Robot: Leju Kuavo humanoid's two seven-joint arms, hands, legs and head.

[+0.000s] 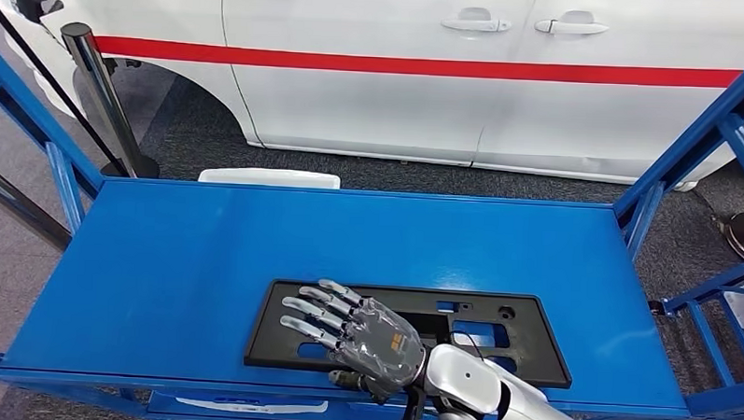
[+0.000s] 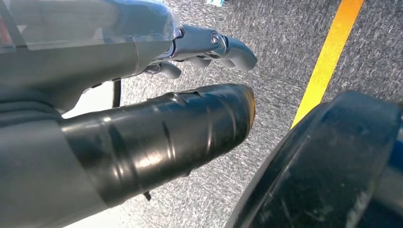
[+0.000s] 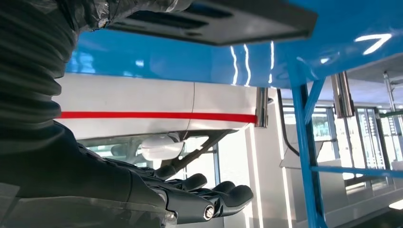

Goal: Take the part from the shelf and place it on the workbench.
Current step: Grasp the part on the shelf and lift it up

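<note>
Your right hand [image 1: 359, 336] hovers over the black part [image 1: 494, 340] near the blue shelf's [image 1: 161, 259] front edge — fingers spread, holding nothing, apparently poised to grasp.

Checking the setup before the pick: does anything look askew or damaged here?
Nothing stands out. The black part lies flat on the blue shelf, square to its front edge, with the right hand spread over its left end.
</note>
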